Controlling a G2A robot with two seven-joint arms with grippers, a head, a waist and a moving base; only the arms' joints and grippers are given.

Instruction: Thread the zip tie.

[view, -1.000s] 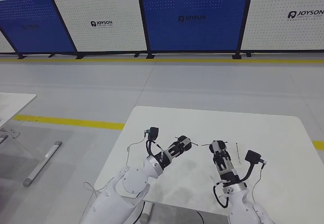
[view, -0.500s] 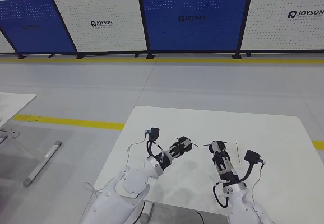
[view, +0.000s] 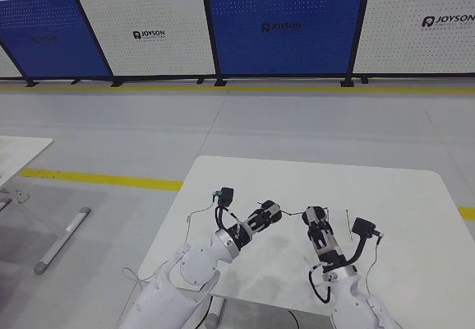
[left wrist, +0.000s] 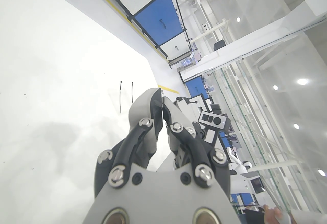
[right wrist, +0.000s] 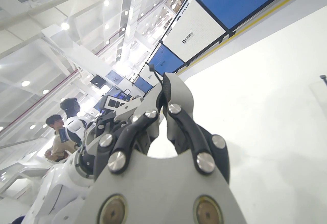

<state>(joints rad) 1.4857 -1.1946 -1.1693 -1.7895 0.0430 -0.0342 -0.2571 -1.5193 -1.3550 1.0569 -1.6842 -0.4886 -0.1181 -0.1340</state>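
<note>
Pinching a black zip tie in the closed right tool, lower centre of the top view, over the desk. Holding the left tool closed beside it, contents unclear.

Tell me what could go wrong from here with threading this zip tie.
1. The right pincer is shut on the zip tie with just a short end and the head poking past its tips, so the tie could slip or twist.
2. The left pincer sits shut close by, so the two may bump while lining up.
3. The spare zip ties on the table could get swept away.
</note>
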